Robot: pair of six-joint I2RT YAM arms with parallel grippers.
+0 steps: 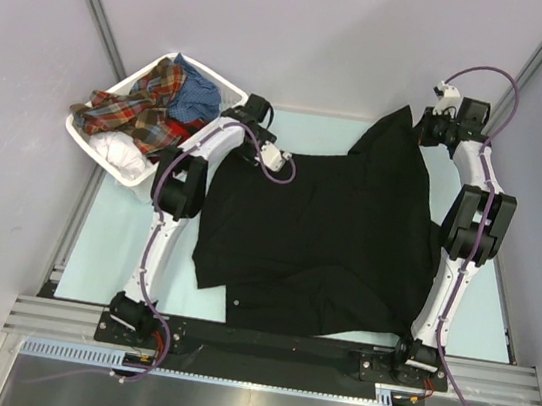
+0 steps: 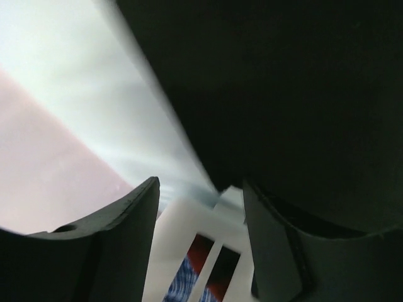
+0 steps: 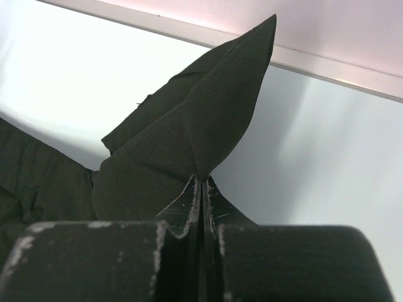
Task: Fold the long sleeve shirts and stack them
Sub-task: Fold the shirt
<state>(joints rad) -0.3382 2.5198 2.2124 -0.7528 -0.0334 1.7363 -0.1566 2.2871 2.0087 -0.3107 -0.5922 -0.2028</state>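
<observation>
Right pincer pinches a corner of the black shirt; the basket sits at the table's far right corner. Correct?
No: the basket sits at the far left corner, per the top view. The right pincer does pinch the black shirt.

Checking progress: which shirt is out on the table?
The black shirt, spread flat; the plaid one, blue one and white one lie bunched in the basket.

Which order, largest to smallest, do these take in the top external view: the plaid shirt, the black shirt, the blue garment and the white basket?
1. black shirt
2. white basket, judged by its outline, since clothes cover much of it
3. plaid shirt
4. blue garment, only partly showing
</observation>
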